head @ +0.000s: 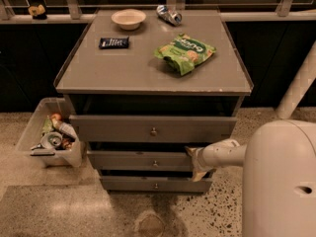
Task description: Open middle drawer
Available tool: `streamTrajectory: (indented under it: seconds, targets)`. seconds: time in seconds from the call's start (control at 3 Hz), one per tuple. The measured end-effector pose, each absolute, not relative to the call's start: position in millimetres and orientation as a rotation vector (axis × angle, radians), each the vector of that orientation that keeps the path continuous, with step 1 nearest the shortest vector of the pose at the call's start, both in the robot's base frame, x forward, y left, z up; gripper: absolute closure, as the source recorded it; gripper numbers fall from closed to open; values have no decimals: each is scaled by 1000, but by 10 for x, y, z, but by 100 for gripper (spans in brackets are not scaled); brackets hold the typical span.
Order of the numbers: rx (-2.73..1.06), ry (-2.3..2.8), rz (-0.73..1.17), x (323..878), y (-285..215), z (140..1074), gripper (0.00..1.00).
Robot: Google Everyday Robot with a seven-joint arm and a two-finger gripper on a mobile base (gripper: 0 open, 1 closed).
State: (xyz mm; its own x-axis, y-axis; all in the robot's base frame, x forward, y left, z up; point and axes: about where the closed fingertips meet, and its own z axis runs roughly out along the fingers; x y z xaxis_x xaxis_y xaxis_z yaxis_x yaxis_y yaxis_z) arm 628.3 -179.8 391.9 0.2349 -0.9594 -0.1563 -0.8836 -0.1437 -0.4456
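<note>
The grey cabinet [148,78] has three drawers, each with a small round knob. The middle drawer [138,160] has its knob [155,163] at centre, and its front sits a little ahead of the bottom drawer [148,183]. The tall top drawer [123,128] stands out furthest. My gripper [192,161] is at the right end of the middle drawer's front, touching or just in front of it, well right of the knob. My white arm [222,154] reaches in from the right.
On the cabinet top lie a white bowl [128,19], a dark bar [114,42], a crushed can [169,14] and a green chip bag [184,51]. A clear bin [37,132] holding rubbish stands on the floor at the left. My white body [279,181] fills the lower right.
</note>
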Motion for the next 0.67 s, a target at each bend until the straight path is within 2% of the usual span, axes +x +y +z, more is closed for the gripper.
streamTrajectory:
  seconds: [0.67]
  targets:
    - [-2069,1687,-228,6283,-1798,3919,64]
